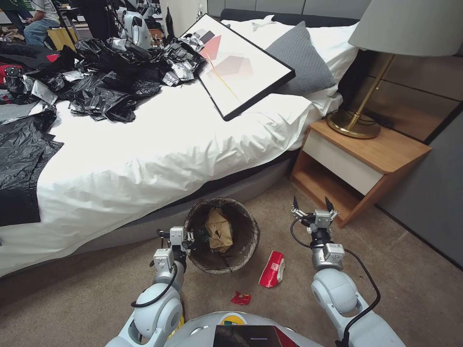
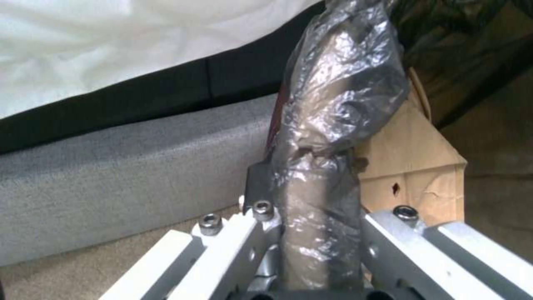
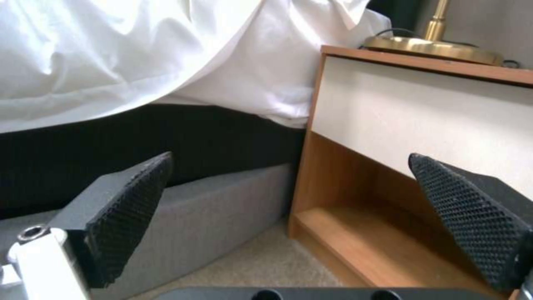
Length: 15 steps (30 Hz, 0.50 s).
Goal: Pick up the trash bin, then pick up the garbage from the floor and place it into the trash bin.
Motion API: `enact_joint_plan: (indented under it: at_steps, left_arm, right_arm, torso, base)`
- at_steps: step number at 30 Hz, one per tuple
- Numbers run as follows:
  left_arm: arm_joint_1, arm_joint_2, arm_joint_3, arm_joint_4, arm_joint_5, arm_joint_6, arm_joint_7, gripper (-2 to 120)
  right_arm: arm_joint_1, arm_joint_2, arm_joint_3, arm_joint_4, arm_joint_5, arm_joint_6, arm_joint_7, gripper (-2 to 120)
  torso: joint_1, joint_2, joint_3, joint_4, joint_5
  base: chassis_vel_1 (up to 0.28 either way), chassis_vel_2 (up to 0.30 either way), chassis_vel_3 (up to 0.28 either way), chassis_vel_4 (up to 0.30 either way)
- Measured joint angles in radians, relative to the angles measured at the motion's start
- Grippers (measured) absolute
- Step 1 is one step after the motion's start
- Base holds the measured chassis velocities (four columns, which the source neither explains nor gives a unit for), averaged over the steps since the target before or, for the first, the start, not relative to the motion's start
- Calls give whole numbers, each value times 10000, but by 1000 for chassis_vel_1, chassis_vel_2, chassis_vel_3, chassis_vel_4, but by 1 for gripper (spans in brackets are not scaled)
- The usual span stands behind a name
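The trash bin [image 1: 243, 250], round with a dark bag liner over its rim, is by the bed's long side on the carpet. A brown paper bag [image 1: 218, 230] lies inside it. My left gripper [image 1: 189, 239] is shut on the bin's near-left rim. In the left wrist view the liner-covered rim [image 2: 339, 83] runs up between the fingers of my left gripper [image 2: 311, 196], with the paper bag [image 2: 411, 166] behind. Garbage lies on the floor: a red-and-white wrapper [image 1: 273, 269] and a small red wrapper [image 1: 241, 298]. My right gripper [image 1: 312, 205] [image 3: 300, 216] hangs open and empty to the right of the bin.
The bed [image 1: 159, 144] with white sheets carries black plastic sheets [image 1: 96, 82], a framed picture [image 1: 236, 62] and a grey pillow [image 1: 301, 60]. A wooden nightstand [image 1: 361, 164] [image 3: 389, 125] with a brass lamp [image 1: 354, 125] stands just beyond my right gripper. Open carpet [image 1: 410, 270] lies to the right.
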Motion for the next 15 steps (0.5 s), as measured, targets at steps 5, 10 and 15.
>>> enact_joint_plan:
  at_steps: [5,10,15]
  left_arm:
    - [37,-24,4,-9,55,-28,17,3]
    - [-2,-85,45,11,62,-53,17,3]
    - [-41,-72,48,39,58,-54,14,3]
  right_arm:
    - [0,-5,-22,13,6,-22,28,100]
    - [29,-46,-6,13,52,-82,30,100]
    - [69,-57,-2,16,101,-113,30,100]
  torso:
    - [0,0,0,1,0]
    - [0,0,0,1,0]
    - [0,0,0,1,0]
  base:
    - [0,0,0,0]
    - [0,0,0,0]
    - [0,0,0,0]
